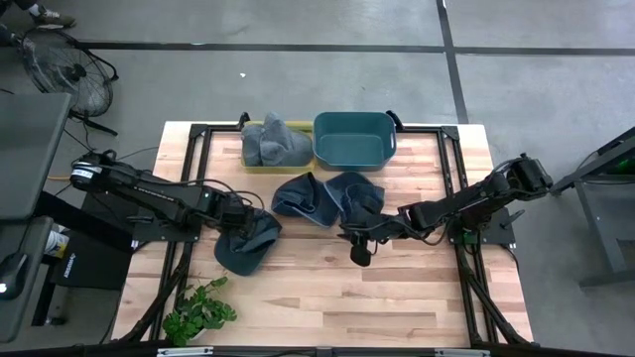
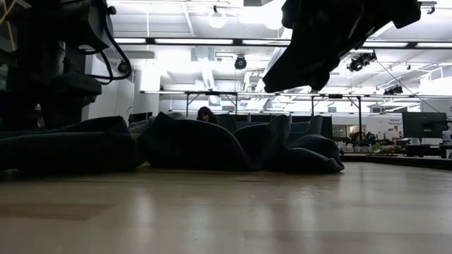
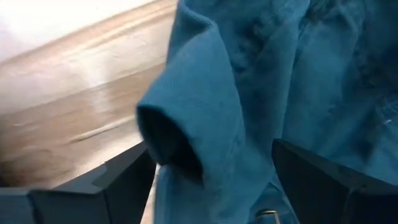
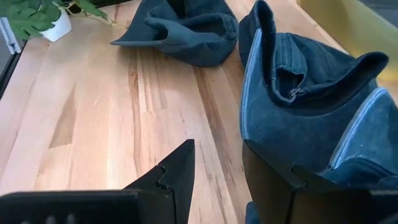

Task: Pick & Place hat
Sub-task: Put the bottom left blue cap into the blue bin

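High view, left gripper (image 1: 241,220): low over a dark blue hat (image 1: 246,242) near the table's (image 1: 397,297) left front.
High view, right gripper (image 1: 355,238): just beside a second hat (image 1: 352,193) at mid-table; a third hat (image 1: 298,196) lay beside that one.
High view, bins: a grey hat (image 1: 273,144) sat in the yellow tray (image 1: 250,165); the teal bin (image 1: 354,139) stood just beside it.
Low view: dark hats (image 2: 191,144) lay on the wood, one arm hanging above.
Left wrist view: fingers (image 3: 118,180) spread wide, the blue hat's (image 3: 261,106) folded cloth between them, not pinched.
Right wrist view: fingers (image 4: 177,165) partly apart, holding nothing; the hat (image 4: 311,106) lay beyond one finger.
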{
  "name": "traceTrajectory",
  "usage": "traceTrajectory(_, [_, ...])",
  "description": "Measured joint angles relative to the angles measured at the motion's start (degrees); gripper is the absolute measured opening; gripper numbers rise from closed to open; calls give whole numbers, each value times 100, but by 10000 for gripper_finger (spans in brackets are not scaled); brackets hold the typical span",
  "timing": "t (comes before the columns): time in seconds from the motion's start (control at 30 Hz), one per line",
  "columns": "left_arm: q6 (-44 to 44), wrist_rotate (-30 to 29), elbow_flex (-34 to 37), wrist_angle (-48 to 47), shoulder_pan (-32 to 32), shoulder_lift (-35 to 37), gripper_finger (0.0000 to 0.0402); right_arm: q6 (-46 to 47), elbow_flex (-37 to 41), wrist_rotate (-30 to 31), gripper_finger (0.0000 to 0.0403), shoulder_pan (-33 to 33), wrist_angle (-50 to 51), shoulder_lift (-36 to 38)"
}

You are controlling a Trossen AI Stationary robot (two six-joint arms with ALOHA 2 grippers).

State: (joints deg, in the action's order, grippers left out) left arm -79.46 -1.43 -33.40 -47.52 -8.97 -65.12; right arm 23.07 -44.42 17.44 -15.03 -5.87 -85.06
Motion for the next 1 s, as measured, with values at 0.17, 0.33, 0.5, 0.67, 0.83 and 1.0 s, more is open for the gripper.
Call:
traceTrajectory(0.17, [-103,174,10,32,0,2,246,0,0,-76,129,0,64,0])
traceTrajectory(0.33, [-225,190,10,-62,0,2,131,0,0,-80,129,0,66,0])
traceTrajectory(0.5, [-178,260,10,-163,-2,4,20,6,0,-136,129,0,68,0])
traceTrajectory(0.67, [-70,249,-70,-217,-4,4,16,218,0,-207,129,0,67,0])
traceTrajectory(0.83, [212,18,-572,-810,-4,49,16,419,0,-457,129,0,67,0])
traceTrajectory(1.0, [530,-441,-1531,-1975,-4,54,16,671,0,-653,129,0,66,0])
